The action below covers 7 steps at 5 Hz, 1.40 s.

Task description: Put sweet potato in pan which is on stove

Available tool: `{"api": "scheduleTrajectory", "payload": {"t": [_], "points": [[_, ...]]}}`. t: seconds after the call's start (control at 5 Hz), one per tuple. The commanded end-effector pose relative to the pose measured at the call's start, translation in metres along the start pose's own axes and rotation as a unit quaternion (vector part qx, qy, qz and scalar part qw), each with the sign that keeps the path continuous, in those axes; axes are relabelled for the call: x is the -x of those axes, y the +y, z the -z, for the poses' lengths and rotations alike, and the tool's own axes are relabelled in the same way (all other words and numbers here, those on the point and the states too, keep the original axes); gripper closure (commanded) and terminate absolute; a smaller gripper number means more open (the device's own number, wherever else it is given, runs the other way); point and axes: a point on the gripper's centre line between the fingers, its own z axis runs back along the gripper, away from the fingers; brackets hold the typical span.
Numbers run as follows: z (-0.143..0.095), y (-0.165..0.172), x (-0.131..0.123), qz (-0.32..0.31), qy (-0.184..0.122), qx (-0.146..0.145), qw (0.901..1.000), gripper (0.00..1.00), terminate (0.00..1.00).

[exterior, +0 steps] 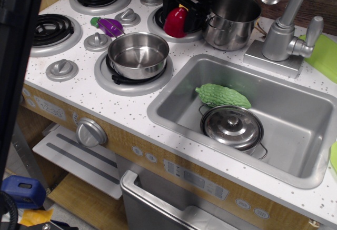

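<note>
The red sweet potato (175, 22) hangs in my black gripper (179, 14), lifted above the back right burner, next to the tall steel pot (232, 18). The gripper is shut on it from above; its upper part runs out of the top of the view. The shallow steel pan (138, 55) sits empty on the front right burner of the white speckled stove (79, 88), below and left of the sweet potato.
A purple eggplant (109, 26) lies left of the pan between the knobs. The sink (295, 151) holds a green gourd (223, 96) and a small lidded pot (231, 127). A faucet (284, 30) stands behind the sink. A dark bar (16, 56) blocks the left edge.
</note>
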Motion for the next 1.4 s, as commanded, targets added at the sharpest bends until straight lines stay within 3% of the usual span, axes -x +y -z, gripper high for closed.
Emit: {"api": "scheduleTrajectory", "payload": {"t": [0.0, 0.4, 1.2], "points": [[-0.060, 0.014, 0.006, -0.016, -0.061, -0.059, 0.9963, 1.00, 0.00], [-0.068, 0.028, 0.024, -0.023, -0.047, -0.077, 0.9957, 1.00, 0.00], [-0.024, 0.022, 0.071, -0.068, -0.051, -0.044, 0.9954, 1.00, 0.00]]}}
